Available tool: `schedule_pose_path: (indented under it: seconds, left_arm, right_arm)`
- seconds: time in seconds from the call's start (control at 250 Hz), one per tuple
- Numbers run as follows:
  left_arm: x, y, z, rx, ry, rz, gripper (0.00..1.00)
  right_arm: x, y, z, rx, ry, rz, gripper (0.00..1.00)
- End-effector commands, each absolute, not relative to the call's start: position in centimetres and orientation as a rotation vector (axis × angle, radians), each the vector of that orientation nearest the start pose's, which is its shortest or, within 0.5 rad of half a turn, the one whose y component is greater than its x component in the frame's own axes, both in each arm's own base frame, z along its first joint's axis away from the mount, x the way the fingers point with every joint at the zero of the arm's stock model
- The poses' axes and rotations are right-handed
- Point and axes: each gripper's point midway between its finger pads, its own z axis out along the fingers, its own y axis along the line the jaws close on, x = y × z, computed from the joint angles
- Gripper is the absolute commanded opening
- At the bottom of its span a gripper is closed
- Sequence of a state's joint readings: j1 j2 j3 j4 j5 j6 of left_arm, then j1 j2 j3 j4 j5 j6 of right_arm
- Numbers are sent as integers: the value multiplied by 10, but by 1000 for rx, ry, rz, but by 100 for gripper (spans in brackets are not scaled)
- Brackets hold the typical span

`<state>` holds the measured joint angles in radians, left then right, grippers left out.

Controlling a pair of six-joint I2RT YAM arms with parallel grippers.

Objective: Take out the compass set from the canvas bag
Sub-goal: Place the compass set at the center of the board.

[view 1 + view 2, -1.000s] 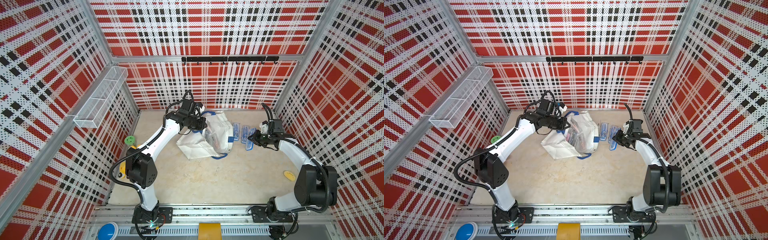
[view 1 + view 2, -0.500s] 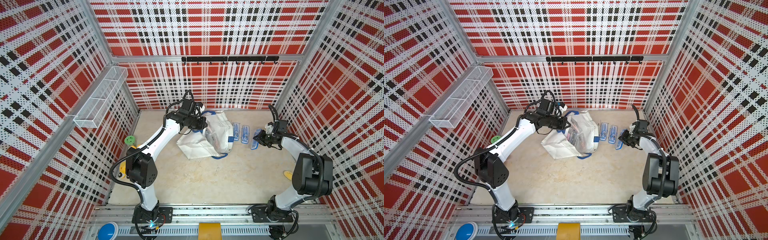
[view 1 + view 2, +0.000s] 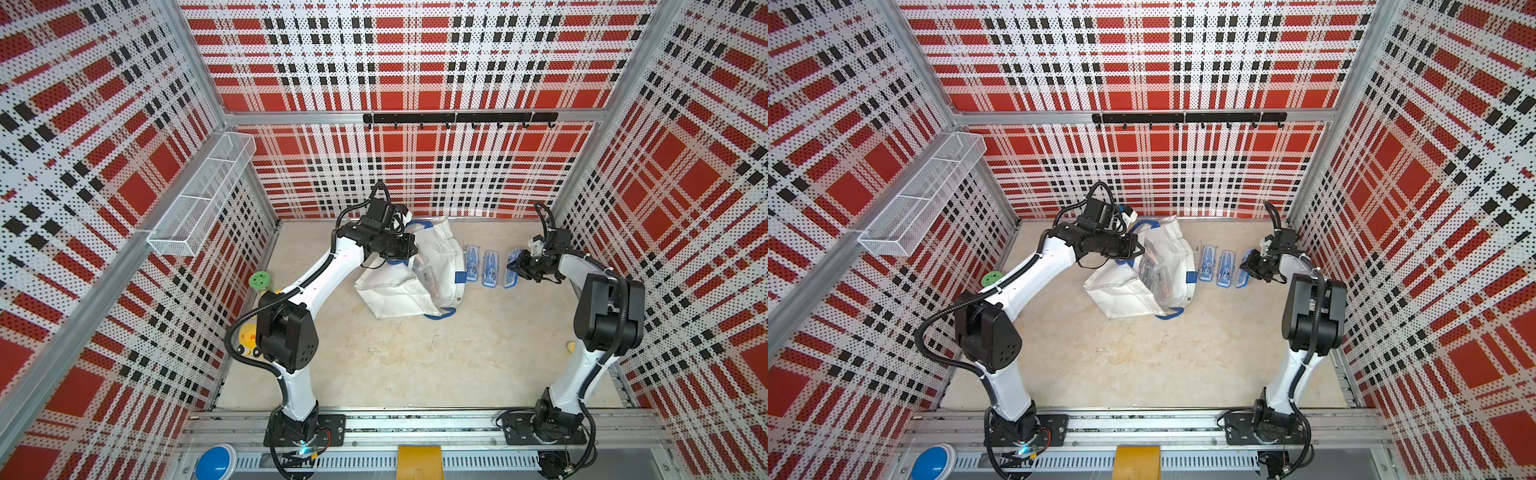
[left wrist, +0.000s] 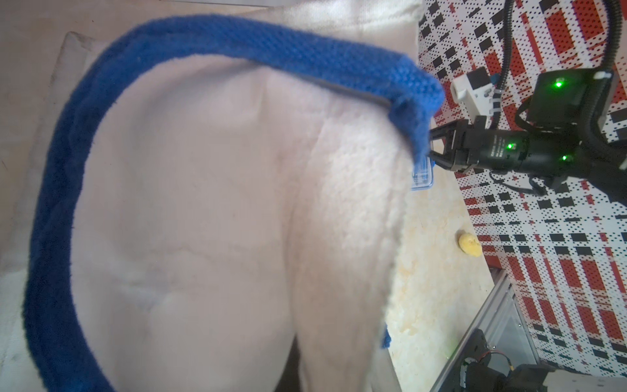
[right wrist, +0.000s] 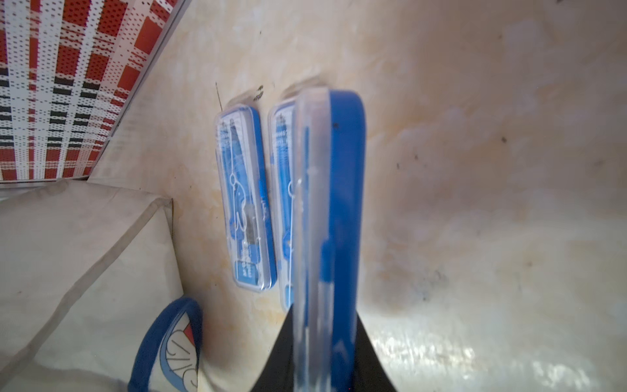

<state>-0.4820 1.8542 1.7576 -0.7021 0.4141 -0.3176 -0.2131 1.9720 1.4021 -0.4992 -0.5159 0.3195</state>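
Beige tabletop takes up the near half, with nothing of the task on it. Farther in, at the centre, the canvas bag slumps on its side with its mouth turned right. The left gripper is closed on its upper rim by the blue strap handle, as far as the top views show. Clear packs show inside the mouth, too small to name. Right of the bag, a flat compass case lies just beside it, with a second flat case alongside. Rightmost, the compass set stands on edge, clamped between the jaws of the right gripper; whether it touches the table I cannot tell. Judging by this, the set is already out of the bag, and what remains is to lay it down beside the others and let go. Whether more sets remain inside is unclear.
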Motion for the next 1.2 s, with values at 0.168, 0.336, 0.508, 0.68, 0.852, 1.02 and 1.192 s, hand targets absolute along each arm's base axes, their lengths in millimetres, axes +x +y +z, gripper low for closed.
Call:
schedule_pose_path:
  seconds: [0.168,0.336,0.508,0.68,0.852,1.02,1.192]
  left_arm:
    - [427,-314,268,452,2300,-928,0]
    - [428,-314,265,445,2311,-927,0]
    - [429,-313,263,439,2315,-922,0]
    - [427,-313,265,441,2316,-923,0]
    - [425,-310,265,444,2322,-917,0]
    - [422,-310,263,447,2335,-920,0]
    - [419,-310,262,456,2336,-914,0]
  right_arm:
    - [502,-20,55,352,2628,725,11]
    - [509,-21,51,319,2649,734,11]
    - [511,-21,47,352,2650,744,15]
    - [504,-23,36,405,2677,730,22]
    - [498,-28,30,449,2718,691,28]
    - [494,-36,40,480,2721,611,41]
    - [489,-46,66,516,2689,516,50]
